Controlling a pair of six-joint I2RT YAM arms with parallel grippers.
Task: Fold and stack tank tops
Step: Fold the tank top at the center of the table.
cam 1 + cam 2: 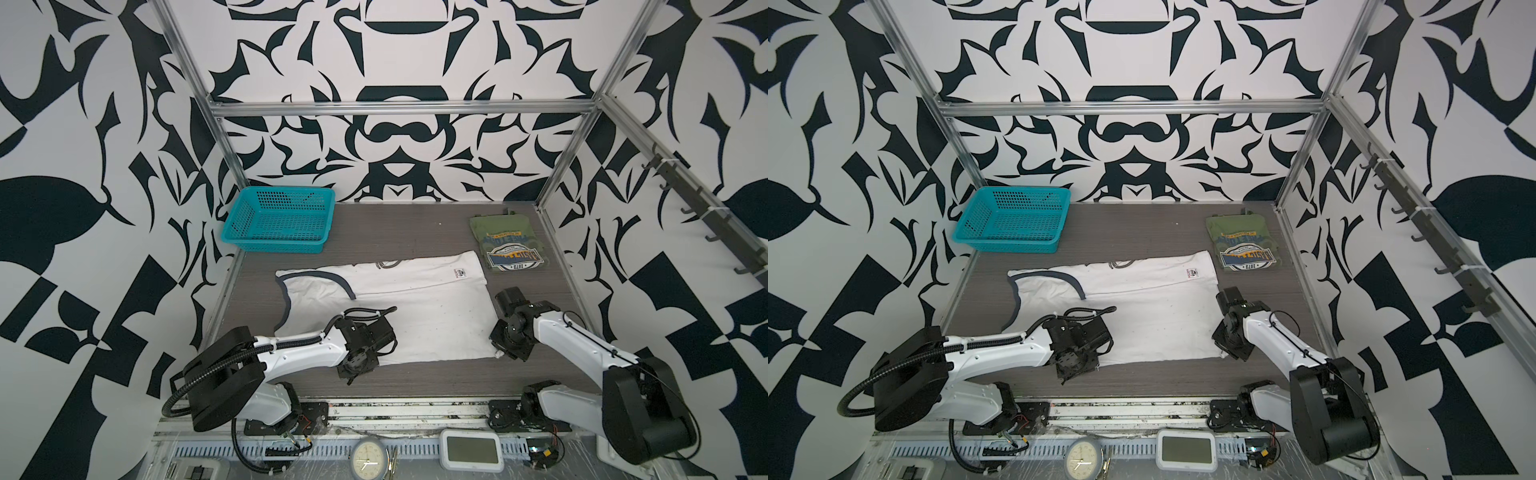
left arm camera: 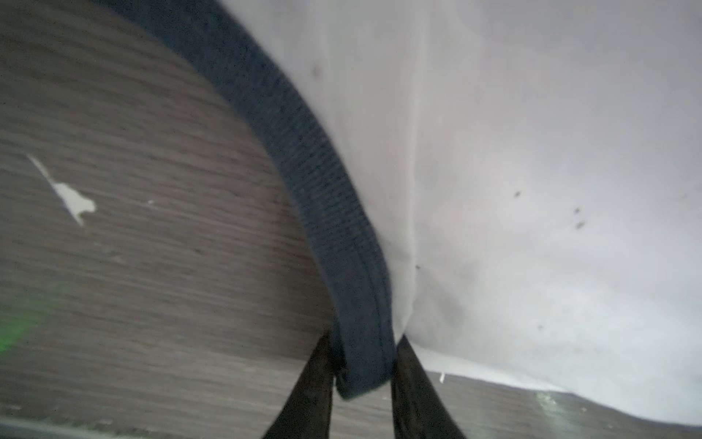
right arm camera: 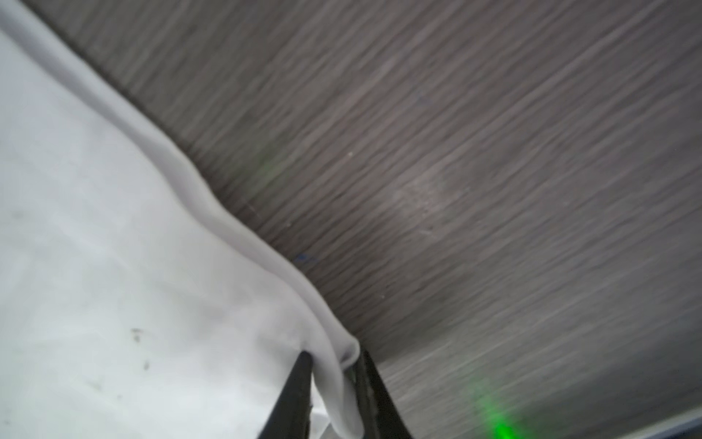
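The white tank top (image 1: 415, 307) with navy trim lies spread across the middle of the dark table (image 1: 415, 382), its far long side folded over. In both top views my left gripper (image 1: 351, 374) sits at its near left corner. The left wrist view shows this gripper (image 2: 362, 365) closing on the navy trim (image 2: 304, 163). My right gripper (image 1: 498, 354) is at the near right corner. The right wrist view shows it (image 3: 334, 376) closing on the white hem (image 3: 228, 228). The olive green tank top (image 1: 505, 245) lies folded at the back right, graphic up.
A teal mesh basket (image 1: 280, 220) stands at the back left. Metal frame posts (image 1: 569, 158) rise at the table's back corners, and a rail of hooks (image 1: 706, 216) runs along the right wall. A clock (image 1: 368, 459) and a small display (image 1: 471, 451) lie in front of the table.
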